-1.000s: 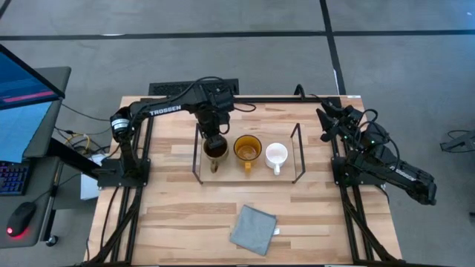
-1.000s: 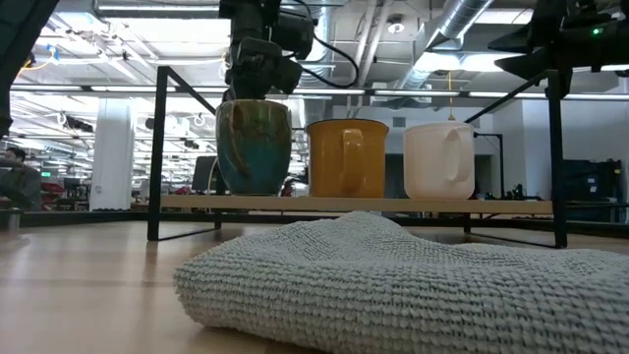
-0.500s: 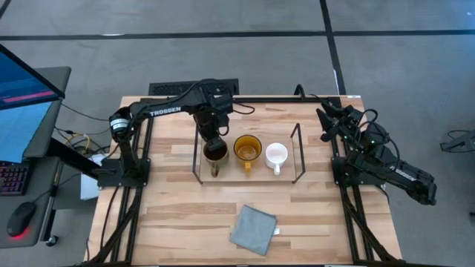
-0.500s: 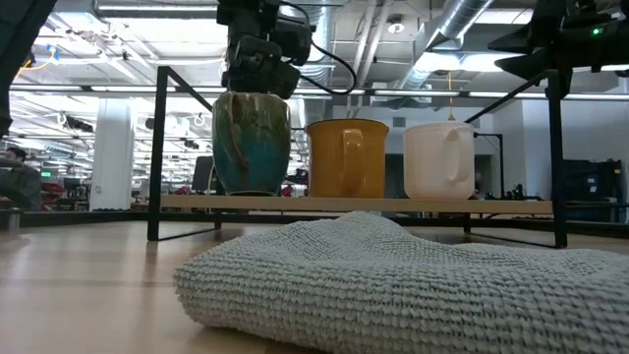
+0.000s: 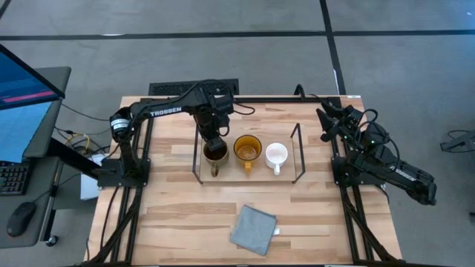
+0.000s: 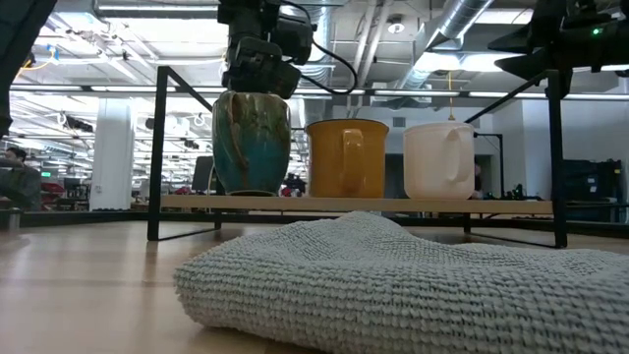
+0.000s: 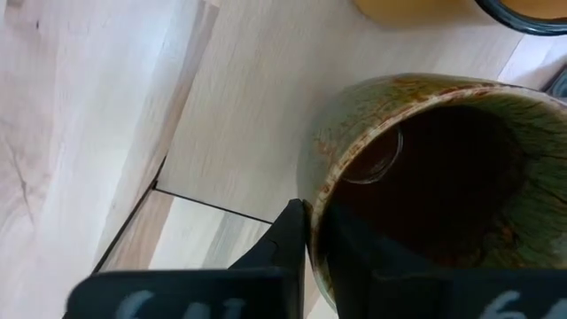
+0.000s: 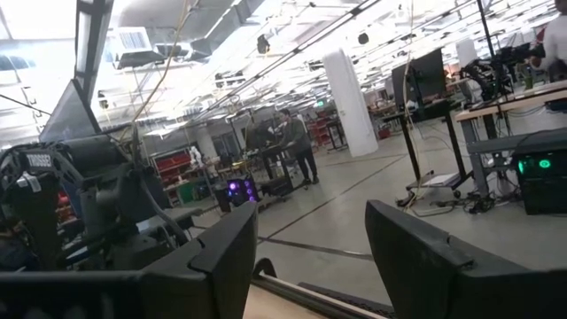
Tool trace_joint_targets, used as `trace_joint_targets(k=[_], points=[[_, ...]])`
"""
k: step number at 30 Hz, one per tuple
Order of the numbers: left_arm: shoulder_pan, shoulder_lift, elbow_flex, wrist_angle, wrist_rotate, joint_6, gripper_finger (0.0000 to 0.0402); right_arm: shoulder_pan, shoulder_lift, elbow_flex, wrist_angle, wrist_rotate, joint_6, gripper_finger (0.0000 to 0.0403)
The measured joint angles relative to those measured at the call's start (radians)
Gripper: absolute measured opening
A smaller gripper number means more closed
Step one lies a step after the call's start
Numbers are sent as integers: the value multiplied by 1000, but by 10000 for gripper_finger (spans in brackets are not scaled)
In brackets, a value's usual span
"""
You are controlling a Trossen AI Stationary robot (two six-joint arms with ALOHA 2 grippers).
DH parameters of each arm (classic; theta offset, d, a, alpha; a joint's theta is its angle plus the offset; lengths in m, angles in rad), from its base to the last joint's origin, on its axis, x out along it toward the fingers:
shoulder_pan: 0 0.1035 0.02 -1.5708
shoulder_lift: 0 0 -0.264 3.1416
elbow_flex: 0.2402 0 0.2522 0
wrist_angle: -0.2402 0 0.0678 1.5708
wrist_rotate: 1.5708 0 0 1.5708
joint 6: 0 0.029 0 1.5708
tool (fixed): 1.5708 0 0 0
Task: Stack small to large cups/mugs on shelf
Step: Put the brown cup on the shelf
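Three mugs stand in a row on the light-wood shelf (image 5: 286, 175) with black wire ends: the brownish-tan mug with a dark inside (image 5: 216, 153) at the left, the amber glass mug (image 5: 248, 148) in the middle and the small white mug (image 5: 276, 154) at the right. In the low view the brownish mug (image 6: 253, 146) shows teal and brown glaze, its base at the board's level. My left gripper (image 5: 213, 138) is shut on this mug from above. My right gripper (image 8: 310, 266) is open and empty, held up at the table's far right (image 5: 326, 122). My left gripper pinches the brownish mug's rim wall (image 7: 317, 190) on its far side, opposite the handle. One finger (image 7: 289, 237) is outside and one (image 7: 368, 257) is inside the mug. The fingers come from above, pointing down. The mug stands nearly upright, its base at the shelf board.
A grey knitted cloth (image 5: 252, 228) lies on the tabletop near the front edge and fills the foreground of the low view (image 6: 393, 285). The shelf's black wire frames (image 5: 197, 152) stand at both short ends. A desk with a monitor (image 5: 22, 104) stands left of the table.
My left gripper has kept its hold and drawn the brownish mug a little toward the shelf's front edge. Its rim stands a little higher in the low view, and its base stays at the shelf board.
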Motion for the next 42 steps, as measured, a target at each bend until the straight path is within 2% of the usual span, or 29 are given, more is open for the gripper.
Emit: trace_joint_targets(k=[6, 17, 25, 42], points=[[0, 2, -1, -2, 11, 9, 32, 0, 0, 0, -1, 0, 0, 233], [-1, 3, -3, -3, 50, 17, 35, 0, 0, 0, -4, 0, 0, 233], [1, -20, -4, 5, 9, 10, 39, 0, 0, 0, -4, 0, -11, 233], [0, -21, -3, 6, 5, 9, 39, 0, 0, 0, -4, 0, -15, 233]])
